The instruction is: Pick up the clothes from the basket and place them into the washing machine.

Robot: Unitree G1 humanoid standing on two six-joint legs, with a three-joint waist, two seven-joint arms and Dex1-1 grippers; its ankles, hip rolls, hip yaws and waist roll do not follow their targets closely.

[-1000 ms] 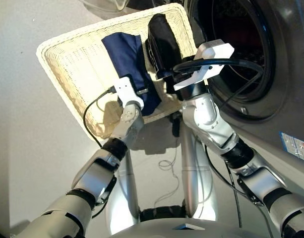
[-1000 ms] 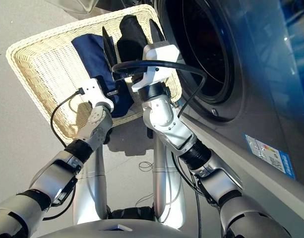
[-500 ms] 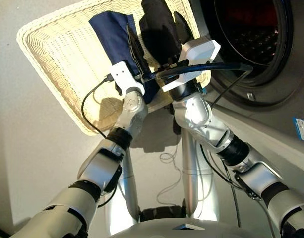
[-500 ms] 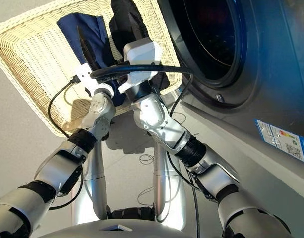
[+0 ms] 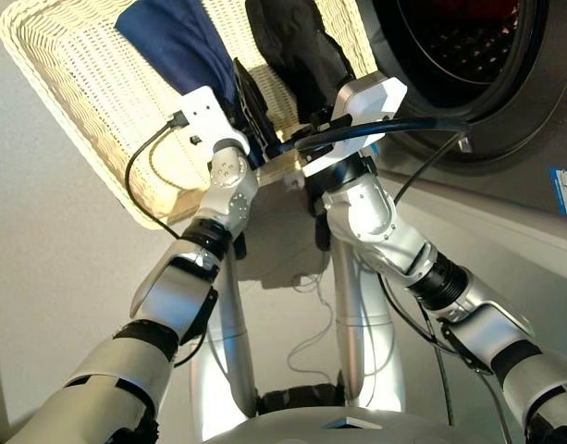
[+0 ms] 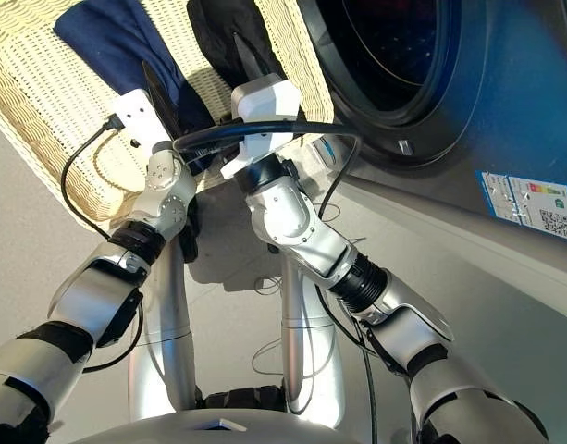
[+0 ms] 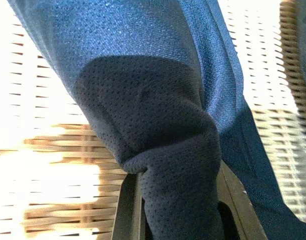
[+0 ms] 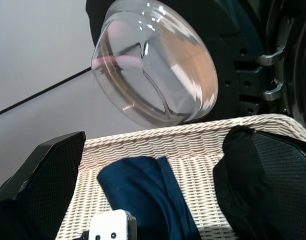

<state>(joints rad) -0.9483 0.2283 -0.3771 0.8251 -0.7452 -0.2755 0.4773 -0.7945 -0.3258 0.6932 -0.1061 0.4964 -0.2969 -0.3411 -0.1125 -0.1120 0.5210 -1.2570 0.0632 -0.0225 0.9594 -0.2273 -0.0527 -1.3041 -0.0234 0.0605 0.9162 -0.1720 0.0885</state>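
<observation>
The basket (image 5: 89, 83) sits on the floor in front of the washing machine (image 5: 510, 139). Two of the clothes lie in it: a navy garment (image 5: 172, 42) and, nearer the machine, a black garment (image 5: 292, 46). My left gripper (image 7: 175, 200) is at the navy garment's near end and is shut on a bunched fold of it. My right gripper (image 8: 155, 150) hovers open over the basket's near rim by the black garment and holds nothing. The open drum hole (image 5: 459, 37) is just right of the basket.
The machine's open door with its clear glass bowl (image 8: 153, 75) hangs beyond the basket's far rim. A blue sticker (image 6: 528, 199) marks the machine's front. Black cables (image 5: 385, 125) loop from my right wrist. Grey floor (image 5: 43, 277) lies to the left.
The camera has tilted, so the basket sits higher in the picture. The right gripper is now nearer the basket's near rim, the left still at the navy garment.
</observation>
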